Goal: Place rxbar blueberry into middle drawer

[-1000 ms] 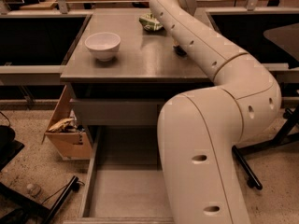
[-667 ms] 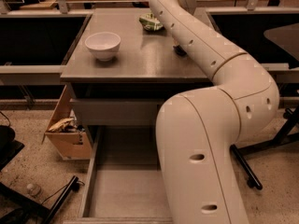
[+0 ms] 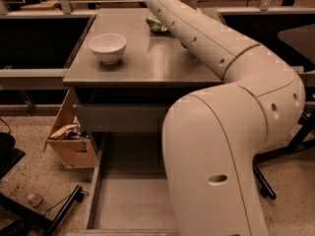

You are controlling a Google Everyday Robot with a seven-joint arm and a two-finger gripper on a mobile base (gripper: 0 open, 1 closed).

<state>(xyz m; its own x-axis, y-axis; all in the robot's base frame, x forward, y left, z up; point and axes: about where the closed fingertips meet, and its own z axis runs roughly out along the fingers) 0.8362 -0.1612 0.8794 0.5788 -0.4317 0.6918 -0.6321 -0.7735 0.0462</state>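
One round white bowl (image 3: 107, 47) on matte grey tabletop (image 3: 157, 65) | middle drawer (image 3: 132, 200) open, flat-bottomed | claw hidden behind arm, state unseen

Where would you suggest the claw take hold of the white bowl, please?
Pinch the white bowl at its rim, coming down from above: it stands upright and empty, and its round flaring wall offers no flat sides. The claw is out of view, hidden behind the arm.

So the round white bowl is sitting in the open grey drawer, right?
No. The camera view shows the round white bowl on the grey tabletop, not in the wide grey open drawer below. The gripper is out of sight, hidden behind the arm.
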